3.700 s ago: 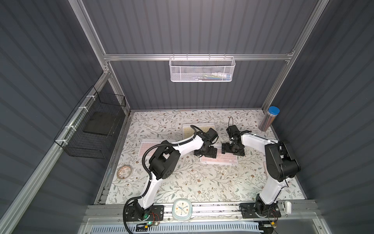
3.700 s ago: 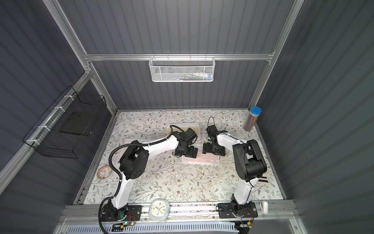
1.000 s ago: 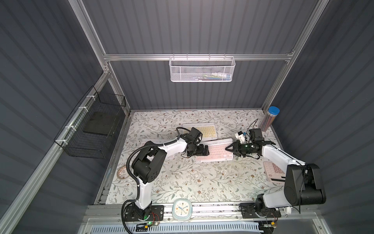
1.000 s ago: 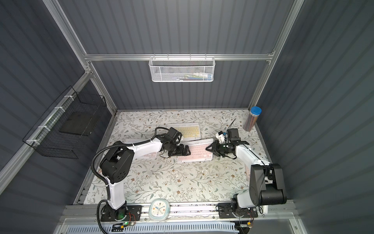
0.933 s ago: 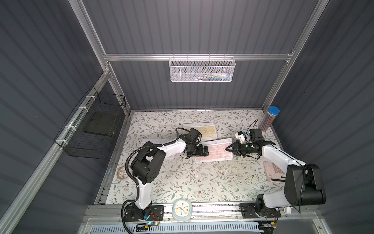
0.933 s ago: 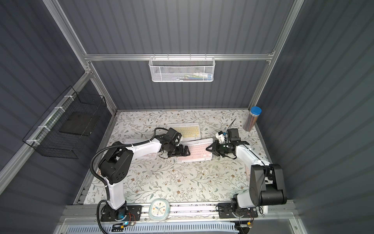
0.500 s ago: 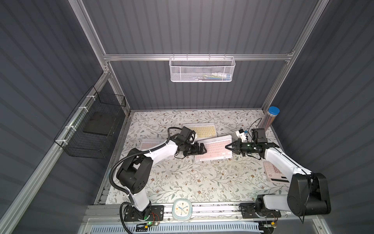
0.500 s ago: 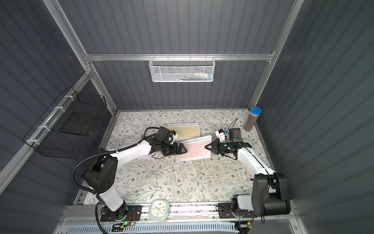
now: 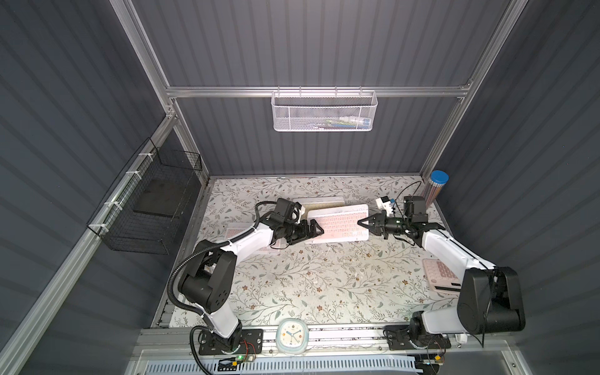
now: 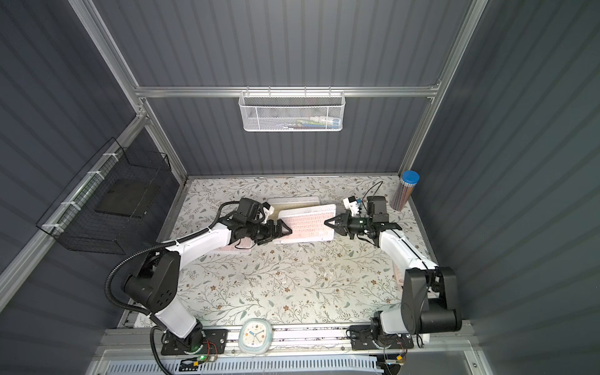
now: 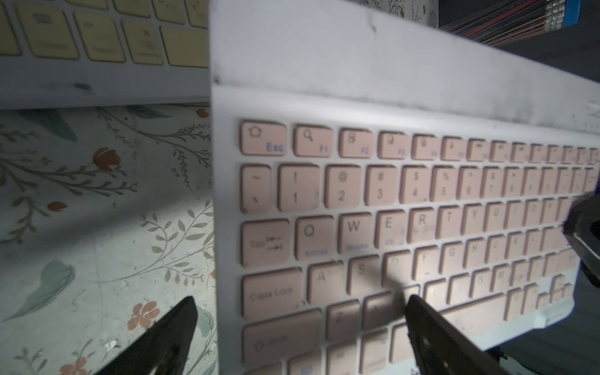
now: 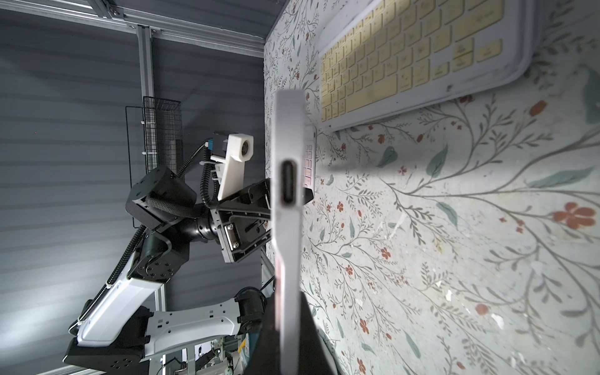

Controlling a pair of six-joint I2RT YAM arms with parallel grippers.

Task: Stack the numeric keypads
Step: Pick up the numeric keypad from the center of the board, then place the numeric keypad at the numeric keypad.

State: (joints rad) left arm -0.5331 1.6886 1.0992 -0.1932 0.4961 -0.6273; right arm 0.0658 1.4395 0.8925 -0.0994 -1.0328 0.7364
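Pink keys faced up on the pink keypad [image 9: 339, 224], which hung clear of the floral surface [image 9: 308, 285], just toward 12 o'clock from its middle. The right end effector [image 9: 361, 223] was clamped tight on the keypad's 3 o'clock short edge. In the right wrist view that white edge ran out from between its fingers, with a gap to the print.

The left end effector [image 9: 317, 231] stood spread wide at the 9 o'clock short edge, gripping nothing. In the left wrist view one finger [image 11: 431, 328] hovered over the keys and the other lay beyond the edge, over bare print.

Seen from above, the keypad's 12 o'clock long edge covered the near edge of a yellow keypad [image 9: 319, 204] lying flat toward the back wall. A second pink keypad [image 9: 233, 233] lay at 9 o'clock, partly under the left arm. A calculator [image 9: 440, 276] sat at 4 o'clock by the surface's right border, and a pencil tube [image 9: 436, 188] stood in the 1 o'clock corner.

From the held keypad's 6 o'clock edge, open print ran between both arms down to a small clock [image 9: 291, 336] on the front rail.
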